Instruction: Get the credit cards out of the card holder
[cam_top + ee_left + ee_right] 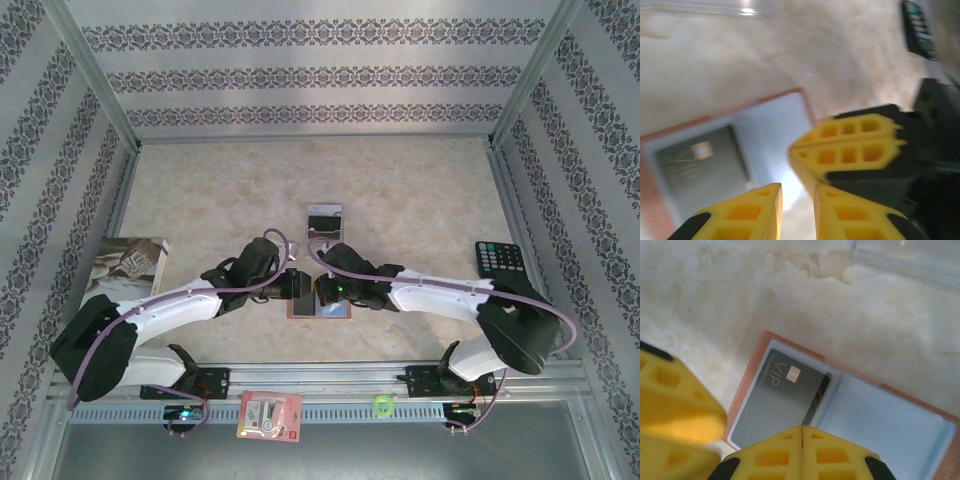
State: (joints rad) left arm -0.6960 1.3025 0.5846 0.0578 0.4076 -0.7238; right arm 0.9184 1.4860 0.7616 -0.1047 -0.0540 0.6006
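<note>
Near table centre, open card holder (338, 311) has one card (780, 400) in left pocket. Right gripper (801, 452) closed, empty; left gripper (797, 210) slightly parted, empty. Hazard: unpinned holder drags with card.

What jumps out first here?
The left gripper and the shut right gripper meet over the open card holder near the front of the table. A grey VIP card sits tucked in one of its pockets. A clear plastic box lies farther out.
</note>
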